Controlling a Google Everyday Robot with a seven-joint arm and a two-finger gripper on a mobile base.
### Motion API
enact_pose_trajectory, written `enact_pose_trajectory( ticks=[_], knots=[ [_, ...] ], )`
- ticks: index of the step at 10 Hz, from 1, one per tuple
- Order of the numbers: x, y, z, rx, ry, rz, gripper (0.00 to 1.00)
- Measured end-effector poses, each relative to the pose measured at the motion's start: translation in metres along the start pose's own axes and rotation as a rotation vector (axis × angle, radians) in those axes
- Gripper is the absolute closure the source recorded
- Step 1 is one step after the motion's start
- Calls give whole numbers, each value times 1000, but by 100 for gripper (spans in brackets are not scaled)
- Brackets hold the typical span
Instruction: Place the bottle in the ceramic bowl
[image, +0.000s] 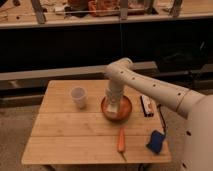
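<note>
The orange-red ceramic bowl (125, 111) sits on the wooden table (65, 130), right of centre. My white arm comes in from the right and points straight down into the bowl. The gripper (113, 104) is just above the bowl's inside, over its left half. There is a whitish elongated shape at the gripper's tip. I cannot separate it clearly from the gripper, so I cannot tell whether it is the bottle or part of the gripper itself, nor whether any bottle rests on the bowl's floor.
A translucent white cup (78, 97) stands left of the bowl. A carrot (120, 140) lies in front of the bowl. A blue object (156, 142) sits at the front right corner. A dark flat bar (146, 106) lies right of the bowl.
</note>
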Motion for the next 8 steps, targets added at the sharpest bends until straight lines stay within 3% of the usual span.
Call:
enact_pose_trajectory(
  ticks=[3, 8],
  knots=[
    [1, -1, 0, -1, -2, 16, 28],
    [2, 1, 2, -6, -6, 38, 20]
  ],
)
